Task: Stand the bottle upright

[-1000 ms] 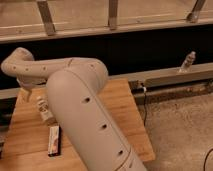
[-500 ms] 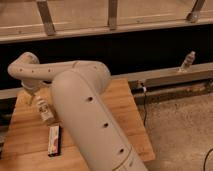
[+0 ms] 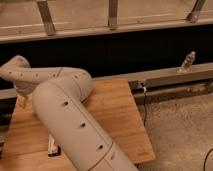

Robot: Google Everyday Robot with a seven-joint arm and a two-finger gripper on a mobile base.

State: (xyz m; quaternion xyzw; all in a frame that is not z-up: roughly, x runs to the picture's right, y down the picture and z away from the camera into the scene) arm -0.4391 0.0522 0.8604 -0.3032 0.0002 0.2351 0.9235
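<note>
My arm (image 3: 70, 115) fills the left middle of the camera view. It bends back to the far left over the wooden table (image 3: 117, 112). My gripper (image 3: 21, 95) hangs below the wrist at the table's left edge, mostly hidden by the arm. A small cream-white shape (image 3: 23, 104) shows just under it. I cannot tell whether it is my gripper's fingers or the bottle, nor whether the bottle is upright or held.
A flat packet (image 3: 52, 146) lies on the table near the front left, partly behind the arm. A slim clear bottle (image 3: 188, 61) stands on the ledge at the right. A cable (image 3: 145, 107) hangs off the table's right edge, above grey carpet (image 3: 180, 130).
The arm has moved slightly left and down. It covers the spot where the cream bottle lay, and the wrist end has moved to the table's left edge.
</note>
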